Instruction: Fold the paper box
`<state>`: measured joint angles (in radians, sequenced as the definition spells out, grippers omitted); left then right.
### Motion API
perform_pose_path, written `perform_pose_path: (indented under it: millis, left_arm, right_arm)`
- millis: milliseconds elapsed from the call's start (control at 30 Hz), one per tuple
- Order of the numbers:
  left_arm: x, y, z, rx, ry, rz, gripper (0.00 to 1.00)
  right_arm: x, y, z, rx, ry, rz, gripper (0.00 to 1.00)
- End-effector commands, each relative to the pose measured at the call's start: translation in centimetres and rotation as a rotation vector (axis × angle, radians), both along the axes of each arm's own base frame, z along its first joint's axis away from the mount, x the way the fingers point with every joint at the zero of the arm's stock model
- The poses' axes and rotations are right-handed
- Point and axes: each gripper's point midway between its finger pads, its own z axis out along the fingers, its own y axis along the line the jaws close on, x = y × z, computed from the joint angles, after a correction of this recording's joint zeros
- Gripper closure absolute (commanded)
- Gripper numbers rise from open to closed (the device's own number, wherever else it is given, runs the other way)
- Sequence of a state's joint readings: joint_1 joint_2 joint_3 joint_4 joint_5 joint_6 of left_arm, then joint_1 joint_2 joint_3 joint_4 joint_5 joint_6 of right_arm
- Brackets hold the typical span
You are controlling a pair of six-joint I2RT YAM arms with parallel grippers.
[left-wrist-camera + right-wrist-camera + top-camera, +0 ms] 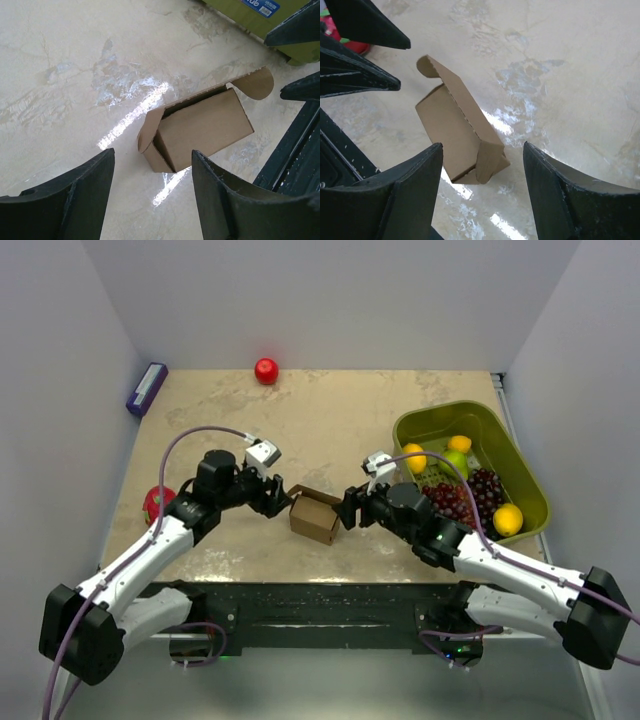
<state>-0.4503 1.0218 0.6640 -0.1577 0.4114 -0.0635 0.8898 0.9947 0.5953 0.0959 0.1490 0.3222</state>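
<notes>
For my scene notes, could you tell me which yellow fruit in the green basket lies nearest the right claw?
The yellow fruit at the green basket's left end; the other two yellow ones lie farther right, away from the right claw.

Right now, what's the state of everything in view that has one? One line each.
paper box, body formed, lid flap open and untucked, lying free between the grippers
left gripper, open, facing one end of the box
right gripper, open, facing the other end
green basket, upright, holding fruit
</notes>
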Motion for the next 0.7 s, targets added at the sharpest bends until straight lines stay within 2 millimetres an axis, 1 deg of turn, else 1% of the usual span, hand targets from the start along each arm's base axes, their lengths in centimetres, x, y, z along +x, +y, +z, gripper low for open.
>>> perform_pose_path:
  millis: [0, 167, 333, 367, 433, 500, 667]
  left_arm:
    - [0.8, -0.7, 1.3, 0.003, -0.047, -0.005, 0.33]
    - [1.0, -0.9, 0.6, 0.009, -0.016, 0.001, 0.34]
    - [1.5, -1.2, 0.3, 0.009, 0.001, 0.013, 0.39]
    - [1.6, -1.3, 0.0, 0.012, 0.014, 0.018, 0.41]
    - [1.7, -1.4, -0.2, 0.012, 0.027, 0.022, 0.41]
    - [1.8, -1.5, -0.9, 0.021, 0.052, 0.026, 0.41]
    - [2.1, -1.9, -1.2, 0.010, 0.066, 0.033, 0.42]
  right_arm:
    - [-0.1, -1.1, -0.5, -0.005, 0.097, -0.097, 0.34]
    - [-0.7, -1.2, -1.5, -0.022, 0.139, -0.096, 0.39]
    - [-0.7, -0.9, -2.0, -0.026, 0.157, -0.096, 0.44]
    - [-0.7, -0.7, -1.9, -0.023, 0.158, -0.095, 0.45]
    - [-0.7, -0.6, -2.1, -0.029, 0.165, -0.093, 0.48]
    - [-0.6, -0.5, -2.1, -0.029, 0.167, -0.096, 0.51]
    - [-0.5, -0.5, -1.8, -0.021, 0.166, -0.111, 0.58]
